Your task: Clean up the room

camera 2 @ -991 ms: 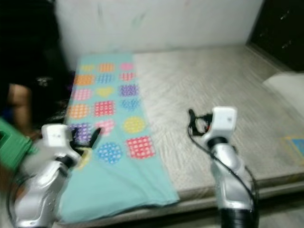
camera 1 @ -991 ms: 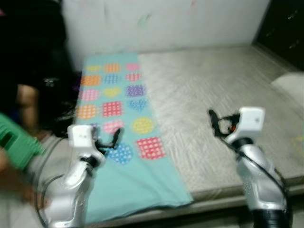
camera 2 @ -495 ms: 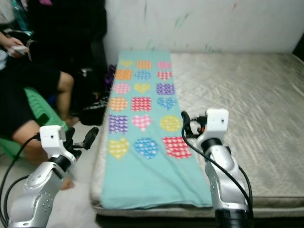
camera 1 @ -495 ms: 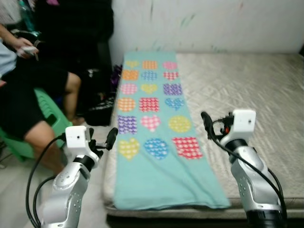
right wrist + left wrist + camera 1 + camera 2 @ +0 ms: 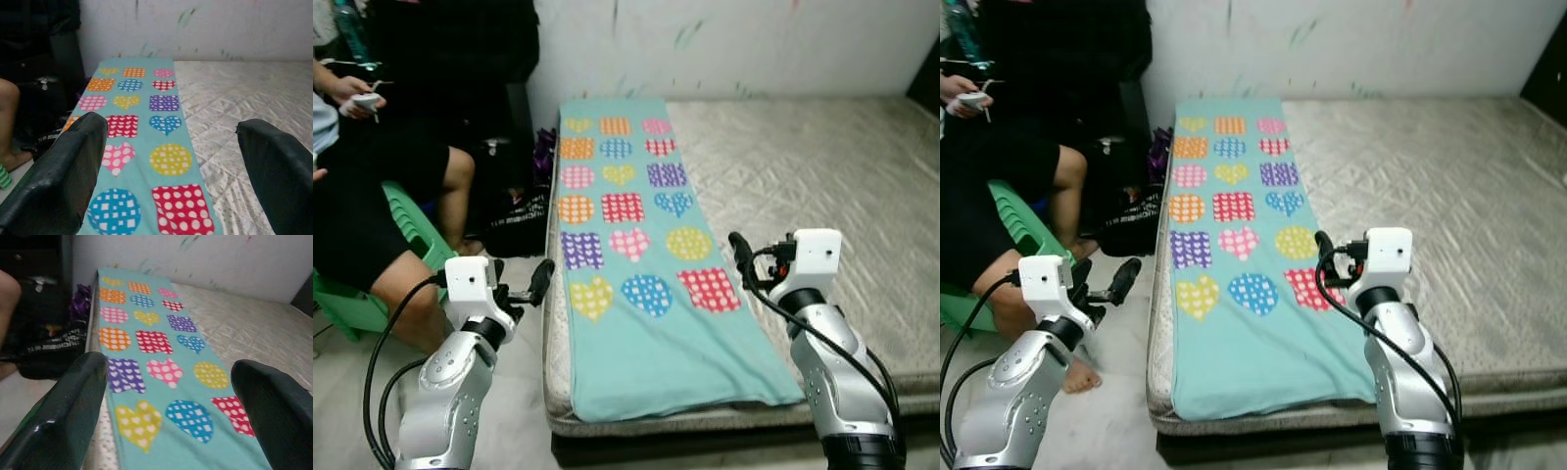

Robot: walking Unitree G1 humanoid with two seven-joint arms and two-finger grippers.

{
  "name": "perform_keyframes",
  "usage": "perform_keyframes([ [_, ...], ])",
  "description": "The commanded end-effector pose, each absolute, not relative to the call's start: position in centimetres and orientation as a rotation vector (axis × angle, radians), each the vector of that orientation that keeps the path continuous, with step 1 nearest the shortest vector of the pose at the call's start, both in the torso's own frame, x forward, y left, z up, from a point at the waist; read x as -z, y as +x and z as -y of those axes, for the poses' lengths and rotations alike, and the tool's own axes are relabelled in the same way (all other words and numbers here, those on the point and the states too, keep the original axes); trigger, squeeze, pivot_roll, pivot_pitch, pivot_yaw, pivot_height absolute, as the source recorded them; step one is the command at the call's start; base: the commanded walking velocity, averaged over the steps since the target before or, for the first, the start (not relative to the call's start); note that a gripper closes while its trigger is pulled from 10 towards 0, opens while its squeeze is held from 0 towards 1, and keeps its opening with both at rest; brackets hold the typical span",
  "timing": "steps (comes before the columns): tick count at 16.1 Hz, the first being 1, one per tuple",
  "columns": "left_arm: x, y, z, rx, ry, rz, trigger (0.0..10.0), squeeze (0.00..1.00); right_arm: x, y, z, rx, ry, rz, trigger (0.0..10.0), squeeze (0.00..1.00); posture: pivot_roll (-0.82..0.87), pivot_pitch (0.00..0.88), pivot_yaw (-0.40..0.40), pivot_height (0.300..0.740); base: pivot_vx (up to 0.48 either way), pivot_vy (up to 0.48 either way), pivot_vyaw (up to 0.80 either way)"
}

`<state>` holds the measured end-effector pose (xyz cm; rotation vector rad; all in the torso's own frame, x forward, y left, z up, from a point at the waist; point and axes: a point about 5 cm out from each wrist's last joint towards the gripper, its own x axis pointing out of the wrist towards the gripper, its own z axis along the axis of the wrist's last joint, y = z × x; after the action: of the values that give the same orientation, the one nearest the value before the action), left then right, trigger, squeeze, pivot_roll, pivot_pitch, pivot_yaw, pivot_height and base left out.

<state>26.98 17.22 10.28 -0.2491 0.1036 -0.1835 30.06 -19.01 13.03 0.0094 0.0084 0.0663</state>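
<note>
Turquoise cloth printed with bright dotted hearts, circles and squares [image 5: 641,264] lies flat along the left edge of a bare grey quilted mattress [image 5: 822,186]. Both grippers hover released, the left gripper [image 5: 521,284] off the mattress edge, the right gripper [image 5: 756,262] above the cloth's right edge. A person on a green plastic chair [image 5: 357,284] sits alongside.

Teal blanket [image 5: 646,264] with colourful dotted shapes, flat along the mattress's [image 5: 822,186] left edge.
</note>
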Motion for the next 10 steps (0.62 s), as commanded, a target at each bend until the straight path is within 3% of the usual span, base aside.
perform_keyframes([
  [1,-10.39,27.09,-16.92,0.200,-0.248,-0.103,10.0,0.00,-13.38,30.14,19.25,-0.064,0.003,0.004,10.0,0.00,-0.22,0.000,0.033,0.740,0.000,0.000,0.00],
  [8,-10.37,27.08,-16.97,0.189,-0.245,-0.107,10.0,0.00,-13.03,29.99,18.40,-0.106,0.003,-0.010,10.0,0.00,-0.22,0.000,0.033,0.740,0.000,0.000,0.00],
  [10,-10.25,26.96,-17.01,0.184,-0.246,-0.111,10.0,0.00,-12.85,29.86,18.26,-0.116,-0.003,-0.016,10.0,0.00,-0.22,0.000,0.030,0.715,0.000,0.000,0.00],
])
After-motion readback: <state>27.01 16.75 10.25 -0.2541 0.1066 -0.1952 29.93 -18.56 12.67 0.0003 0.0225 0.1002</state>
